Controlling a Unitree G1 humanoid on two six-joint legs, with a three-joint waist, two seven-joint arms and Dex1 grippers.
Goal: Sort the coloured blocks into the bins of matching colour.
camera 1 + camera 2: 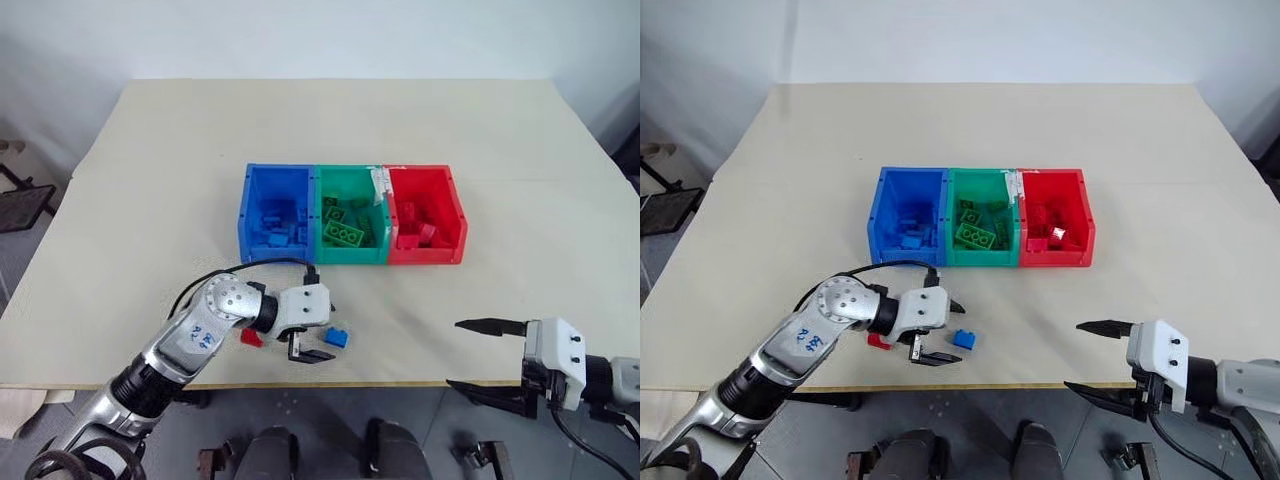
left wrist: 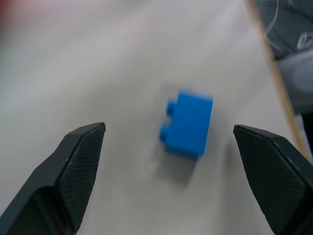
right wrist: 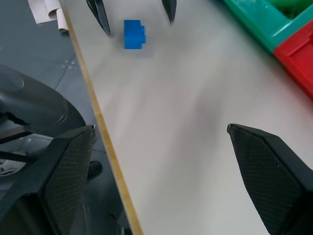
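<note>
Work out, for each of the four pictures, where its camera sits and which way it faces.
Left eye view: on the head, facing down at the table, bins and both arms.
Right eye view: beside it, same scene.
Left wrist view: along the left gripper's open fingers at the blue block.
Right wrist view: along the right gripper's open fingers over the table edge.
Shared: both wrist views show that block.

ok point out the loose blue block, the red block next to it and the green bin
blue block (image 2: 188,123): left wrist view, on its broad smooth face.
red block (image 1: 250,338): left eye view, on the part showing beside the left arm.
green bin (image 1: 352,257): left eye view, on its front wall.
</note>
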